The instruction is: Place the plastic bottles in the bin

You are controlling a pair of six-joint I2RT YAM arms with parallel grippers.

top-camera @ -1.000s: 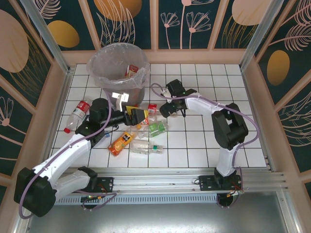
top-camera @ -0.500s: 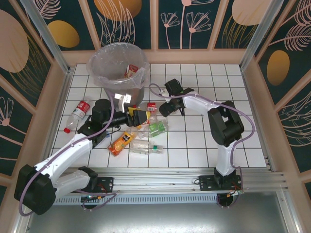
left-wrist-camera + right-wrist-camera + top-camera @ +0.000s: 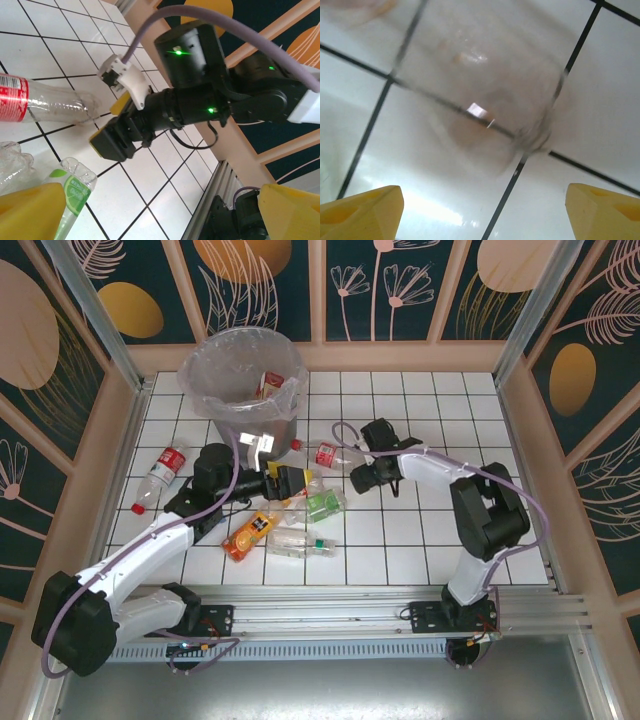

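The grey bin (image 3: pixel 212 406), lined with a clear bag, stands at the back left with a red-labelled bottle (image 3: pixel 270 386) inside. Plastic bottles lie on the tiles: a red-labelled one (image 3: pixel 165 470) at the left, an orange one (image 3: pixel 250 532), a green-labelled one (image 3: pixel 323 505), a clear one (image 3: pixel 300 543) and a red-labelled one (image 3: pixel 324 453) by the bin. My left gripper (image 3: pixel 298 483) (image 3: pixel 160 220) hovers open over the cluster, nothing between its fingers. My right gripper (image 3: pixel 360 479) (image 3: pixel 485 215) is open just right of that red-labelled bottle (image 3: pixel 30 102), whose blurred clear base (image 3: pixel 485 90) lies ahead of its fingers.
Wooden walls and metal posts fence the white tiled floor (image 3: pixel 440 530) on all sides. The right arm's cable (image 3: pixel 345 430) loops above its wrist. In the left wrist view the right gripper (image 3: pixel 117 137) shows close by, beside the green-labelled bottle (image 3: pixel 67 192).
My right gripper has drawn back to the right, away from the red-labelled bottle, which shifted slightly up and right. The left arm has barely moved.
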